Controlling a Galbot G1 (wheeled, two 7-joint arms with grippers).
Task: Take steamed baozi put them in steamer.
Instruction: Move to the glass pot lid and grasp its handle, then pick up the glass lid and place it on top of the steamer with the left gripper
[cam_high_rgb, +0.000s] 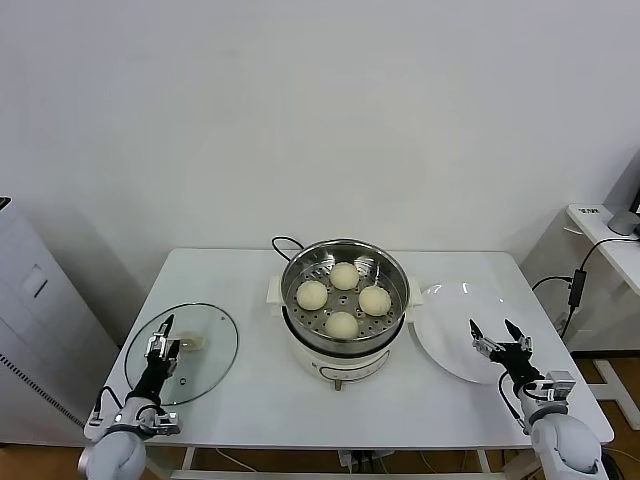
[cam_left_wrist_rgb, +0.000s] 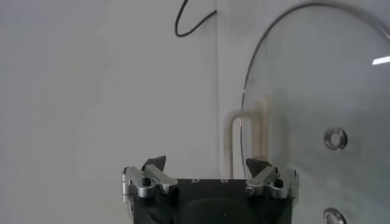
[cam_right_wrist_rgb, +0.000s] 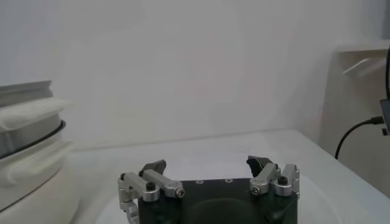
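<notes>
oddly, steamer (cam_high_rgb: 345, 268) and four baozi (cam_high_rgb: 343, 298) show no writing

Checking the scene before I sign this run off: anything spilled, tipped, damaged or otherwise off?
Nothing stands out. All four baozi sit upright inside the steamer, none on the table. The white plate is bare, the glass lid lies flat. Left tool is over the lid, right tool over the plate.

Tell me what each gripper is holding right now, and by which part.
Nothing is held. The left gripper is open over the glass lid; the right gripper is open over the white plate.
</notes>
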